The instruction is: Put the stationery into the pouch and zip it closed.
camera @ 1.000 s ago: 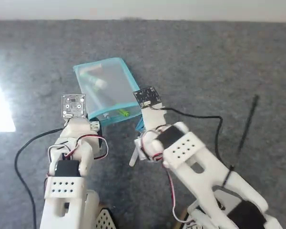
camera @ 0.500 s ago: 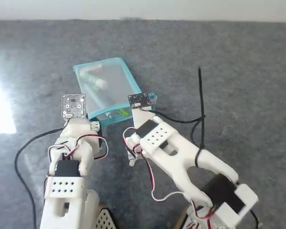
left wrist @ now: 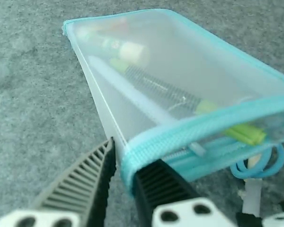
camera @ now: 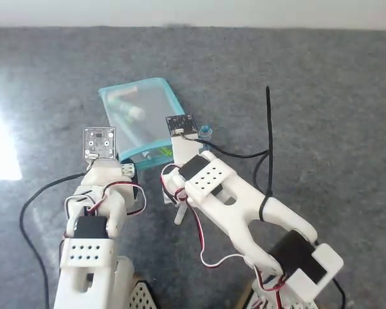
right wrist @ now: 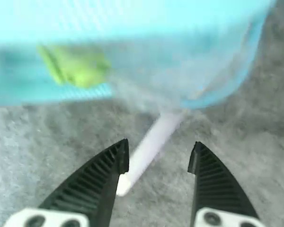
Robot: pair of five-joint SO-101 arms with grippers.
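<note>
A clear pouch (camera: 141, 119) with teal trim lies on the grey table, holding green-capped markers and pens. Seen from the left wrist, my left gripper (left wrist: 123, 158) is shut on the near corner of the pouch (left wrist: 180, 85) at its teal zipper edge, and a blue ring pull (left wrist: 258, 165) hangs close by. A white pen (camera: 179, 212) lies on the table just outside the pouch, under the right arm (camera: 212, 187). My right gripper (right wrist: 160, 149) is open with the white pen (right wrist: 149, 146) between its fingers, untouched. The pouch mouth (right wrist: 132, 52) lies just beyond.
A black cable (camera: 268, 135) rises from the right arm over the table to the right. The left arm (camera: 96, 206) stands at the pouch's near left corner. Bare grey table lies beyond and to the right of the pouch.
The right arm has swung left, bringing its wrist over the pouch's near right corner and the white pen. The left arm and the pouch have stayed in place.
</note>
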